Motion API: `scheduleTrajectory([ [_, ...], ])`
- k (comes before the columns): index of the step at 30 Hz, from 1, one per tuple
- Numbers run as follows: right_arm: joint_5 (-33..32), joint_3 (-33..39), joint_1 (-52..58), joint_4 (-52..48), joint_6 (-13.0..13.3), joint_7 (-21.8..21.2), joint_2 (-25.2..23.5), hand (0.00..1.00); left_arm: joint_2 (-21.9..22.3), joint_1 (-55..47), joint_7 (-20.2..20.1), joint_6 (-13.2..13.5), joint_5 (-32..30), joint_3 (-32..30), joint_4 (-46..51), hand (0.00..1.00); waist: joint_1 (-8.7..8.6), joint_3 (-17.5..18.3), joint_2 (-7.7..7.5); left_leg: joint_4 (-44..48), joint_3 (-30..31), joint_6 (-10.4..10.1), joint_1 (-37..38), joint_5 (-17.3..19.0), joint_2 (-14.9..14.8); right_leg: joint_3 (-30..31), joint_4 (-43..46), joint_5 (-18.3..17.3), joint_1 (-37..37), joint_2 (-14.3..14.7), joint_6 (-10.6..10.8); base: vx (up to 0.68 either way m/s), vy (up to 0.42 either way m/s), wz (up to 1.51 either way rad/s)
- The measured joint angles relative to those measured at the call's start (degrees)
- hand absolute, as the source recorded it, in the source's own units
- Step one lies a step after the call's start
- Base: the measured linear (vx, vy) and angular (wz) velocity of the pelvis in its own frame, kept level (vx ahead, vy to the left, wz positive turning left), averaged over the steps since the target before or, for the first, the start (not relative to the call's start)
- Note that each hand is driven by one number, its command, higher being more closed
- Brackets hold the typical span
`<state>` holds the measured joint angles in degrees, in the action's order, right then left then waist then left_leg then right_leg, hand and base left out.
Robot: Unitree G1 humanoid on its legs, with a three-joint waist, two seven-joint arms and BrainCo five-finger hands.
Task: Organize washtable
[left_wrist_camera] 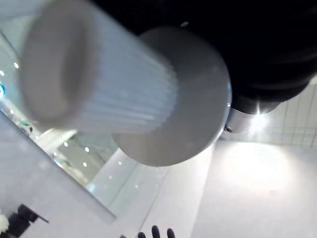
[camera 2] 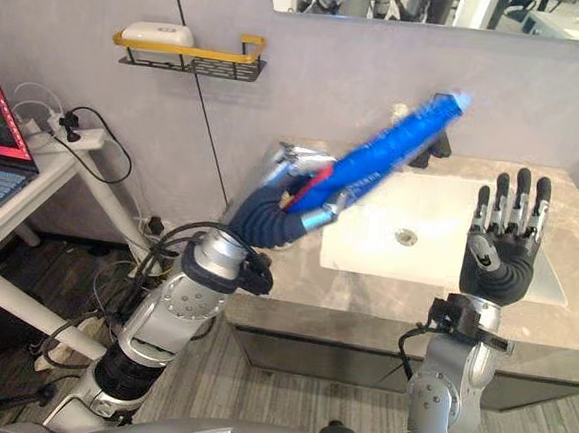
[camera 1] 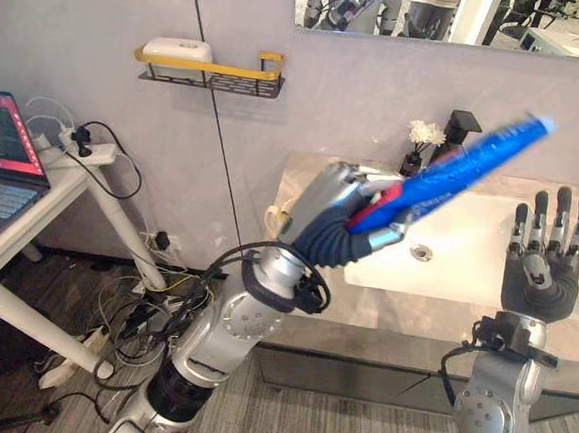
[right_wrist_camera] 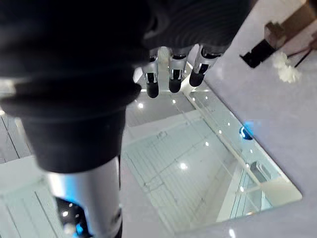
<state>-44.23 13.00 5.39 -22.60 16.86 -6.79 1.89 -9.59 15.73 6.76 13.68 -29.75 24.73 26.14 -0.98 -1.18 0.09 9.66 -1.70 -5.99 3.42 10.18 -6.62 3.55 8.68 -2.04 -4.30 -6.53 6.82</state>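
Left robot hand (camera 1: 332, 212), curled round a blue tube (camera 1: 464, 166) raised over the sink (camera 1: 466, 263); right robot hand (camera 1: 544, 265) spread. The tube is judged not yet stowed.

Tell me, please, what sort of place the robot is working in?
Most likely a bathroom or washroom: a white rectangular sink set in a beige stone counter, a wall mirror above it, and a black wire wall shelf with a yellow rail.
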Motion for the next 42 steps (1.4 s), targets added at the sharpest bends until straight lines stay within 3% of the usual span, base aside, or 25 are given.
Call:
scheduleTrajectory([
  [9, -10.9, -8.23, -3.63, 0.0, -1.48, -2.36, 2.66, 0.0, -0.29, 0.01, 1.19, -0.08, -1.0, -0.68, 0.81, 1.0, 0.02, 0.03, 0.03, -0.39, -0.71, 0.24, 0.03, -0.14, 0.07, 0.34, -2.28, 1.41, 0.56, -0.04, 0.02, 0.0, 0.004, -0.02],
  [25, -13.22, -21.14, -4.62, 0.0, -4.6, -4.51, 4.38, 0.0, -0.07, 2.7, 1.22, -2.04, -3.21, 2.8, -7.75, 1.0, 0.22, 1.33, -0.42, -1.21, -1.18, 0.34, -0.12, -0.9, 0.07, 0.61, -4.37, 3.13, 0.75, -0.01, -0.05, 0.0, 0.0, -0.01],
  [42, -13.23, -25.06, -5.23, 0.03, -6.13, -4.56, 6.62, 0.0, 0.29, 4.71, 0.74, -2.17, -3.24, 7.44, -13.69, 1.0, 0.57, 1.58, -0.7, -1.32, -1.41, 0.35, -0.25, -0.97, 0.06, 0.71, -6.34, 4.32, 1.3, -0.03, -0.03, 0.0, 0.0, 0.0],
])
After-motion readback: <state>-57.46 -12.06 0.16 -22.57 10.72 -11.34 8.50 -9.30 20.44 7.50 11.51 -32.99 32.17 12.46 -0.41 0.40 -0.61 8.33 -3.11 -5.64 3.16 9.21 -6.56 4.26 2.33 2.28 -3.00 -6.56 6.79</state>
